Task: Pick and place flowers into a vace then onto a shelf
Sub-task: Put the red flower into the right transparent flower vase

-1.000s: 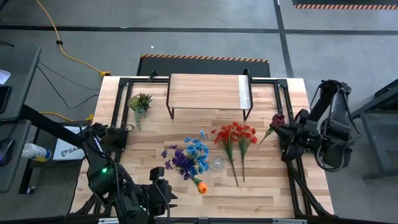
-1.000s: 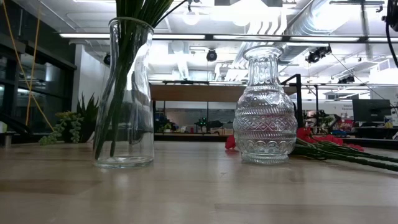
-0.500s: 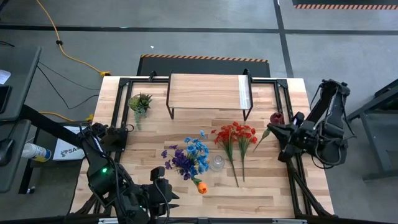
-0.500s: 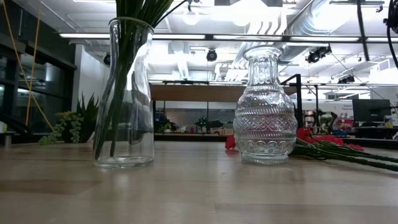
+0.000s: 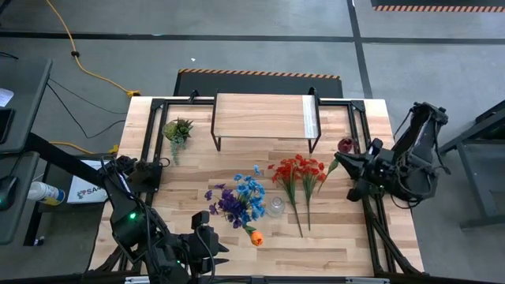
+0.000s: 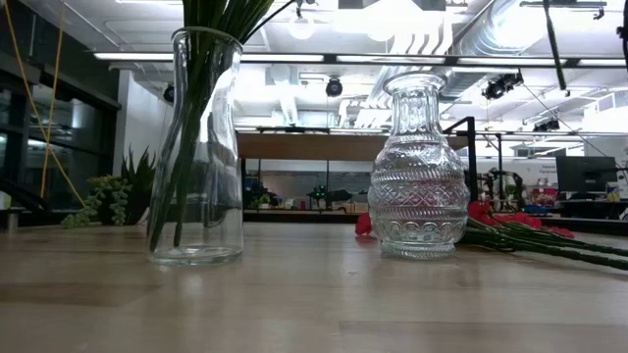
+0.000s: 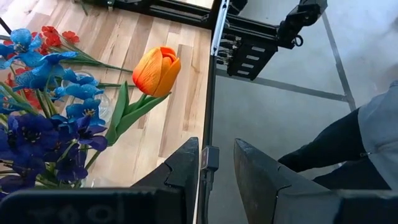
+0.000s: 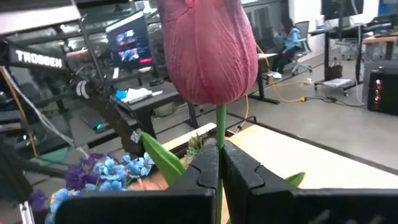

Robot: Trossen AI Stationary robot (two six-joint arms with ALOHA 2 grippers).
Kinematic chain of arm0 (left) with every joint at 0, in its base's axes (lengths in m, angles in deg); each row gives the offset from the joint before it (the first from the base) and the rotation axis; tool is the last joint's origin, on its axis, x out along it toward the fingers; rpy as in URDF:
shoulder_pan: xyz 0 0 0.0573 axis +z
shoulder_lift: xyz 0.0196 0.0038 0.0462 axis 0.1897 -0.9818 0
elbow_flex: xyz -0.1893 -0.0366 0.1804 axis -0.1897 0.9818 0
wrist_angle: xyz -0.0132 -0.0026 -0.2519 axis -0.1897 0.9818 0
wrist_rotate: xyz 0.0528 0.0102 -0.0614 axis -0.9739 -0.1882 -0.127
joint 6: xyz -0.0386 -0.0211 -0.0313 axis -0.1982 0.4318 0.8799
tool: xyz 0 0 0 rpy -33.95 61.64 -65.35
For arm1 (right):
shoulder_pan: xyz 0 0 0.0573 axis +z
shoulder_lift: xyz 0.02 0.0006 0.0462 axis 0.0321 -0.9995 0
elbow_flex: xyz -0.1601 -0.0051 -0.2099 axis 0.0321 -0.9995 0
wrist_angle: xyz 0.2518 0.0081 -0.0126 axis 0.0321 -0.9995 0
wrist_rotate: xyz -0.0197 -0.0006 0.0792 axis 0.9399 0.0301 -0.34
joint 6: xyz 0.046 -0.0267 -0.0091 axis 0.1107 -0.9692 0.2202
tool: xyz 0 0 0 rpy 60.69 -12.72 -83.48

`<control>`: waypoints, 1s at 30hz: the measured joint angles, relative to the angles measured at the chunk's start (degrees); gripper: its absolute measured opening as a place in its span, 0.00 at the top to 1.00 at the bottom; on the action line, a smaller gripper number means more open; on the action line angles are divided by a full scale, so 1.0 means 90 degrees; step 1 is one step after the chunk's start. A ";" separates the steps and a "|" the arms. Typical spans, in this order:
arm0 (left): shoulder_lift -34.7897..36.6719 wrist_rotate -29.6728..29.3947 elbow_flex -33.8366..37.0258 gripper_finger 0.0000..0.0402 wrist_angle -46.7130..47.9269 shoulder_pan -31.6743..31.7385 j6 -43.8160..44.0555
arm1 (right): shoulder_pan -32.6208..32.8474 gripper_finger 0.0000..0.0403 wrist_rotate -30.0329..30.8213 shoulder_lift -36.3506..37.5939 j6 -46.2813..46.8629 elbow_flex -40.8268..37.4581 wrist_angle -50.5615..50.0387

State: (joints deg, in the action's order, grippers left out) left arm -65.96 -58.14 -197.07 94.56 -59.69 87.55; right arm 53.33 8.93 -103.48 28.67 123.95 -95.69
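Counter [image 5: 181, 181] space is tightest in the middle, where the flowers crowd together: blue and purple blooms [image 5: 237, 201] with an orange tulip [image 5: 255, 236] standing in a tall clear vase [image 6: 196, 147], a patterned glass vase [image 6: 419, 167] just to their right, and red flowers [image 5: 300, 177] lying flat beside it. Bare wood stays open toward the near left and right corners. At the far edge stands the shelf [image 5: 260, 114], with a small potted plant [image 5: 178, 130] to its left.

Right gripper [image 5: 341, 162] hovers near the counter's right edge, jaws clamped on the green stem of a dark maroon tulip [image 8: 208, 50], held upright. Compared with a second ago, this arm has swung the tulip a little farther and leftward, toward the shelf's right end. Left gripper [image 7: 214, 171] waits off the near edge, jaws slightly parted with nothing between them, unchanged.

Grey concrete floor [image 5: 260, 47] surrounds the counter, crossed by a yellow cable [image 5: 79, 59]. Beyond lies an open workshop with desks and screens.
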 joint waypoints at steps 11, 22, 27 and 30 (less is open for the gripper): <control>0.0000 0.0044 0.0000 0.67 -0.0005 0.0000 -0.0005 | -0.1658 1.00 -0.3674 0.0034 -0.3012 -0.0038 0.2907; 0.0000 0.0180 0.0000 0.67 -0.0074 0.0000 0.0029 | -0.2270 1.00 -0.4942 0.0025 -0.2437 -0.2408 0.6610; 0.0000 0.0180 0.0000 0.67 -0.0074 0.0000 0.0167 | -0.2162 1.00 -0.4779 0.0039 -0.2410 -0.2676 0.6913; 0.0000 0.0180 0.0000 0.67 -0.0114 0.0000 0.0170 | -0.2124 1.00 -0.4741 0.0027 -0.2410 -0.2664 0.6769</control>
State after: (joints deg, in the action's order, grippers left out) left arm -65.96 -56.52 -197.07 93.54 -59.69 89.08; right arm 34.22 -33.74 -103.24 6.98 99.98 -34.77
